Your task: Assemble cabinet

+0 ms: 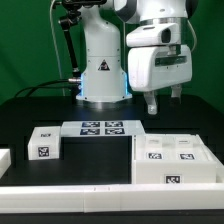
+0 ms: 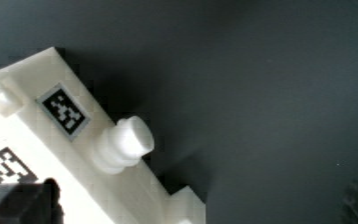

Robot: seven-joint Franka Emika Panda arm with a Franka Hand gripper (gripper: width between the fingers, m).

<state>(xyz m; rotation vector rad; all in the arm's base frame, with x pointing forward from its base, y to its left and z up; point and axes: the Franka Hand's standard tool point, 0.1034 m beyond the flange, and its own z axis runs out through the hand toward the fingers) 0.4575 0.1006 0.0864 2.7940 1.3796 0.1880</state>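
Your gripper (image 1: pixel 163 104) hung above the cabinet (image 1: pixel 175 160), fingers spread wide, holding nothing. The small tagged piece (image 1: pixel 45 146) sat at its nine o'clock, exterior view.

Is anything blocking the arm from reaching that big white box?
Nothing visible does. The end effector hangs above the far edge of the cabinet box, with only open air between them. The small tagged piece and the marker board lie off to the exterior view's left.
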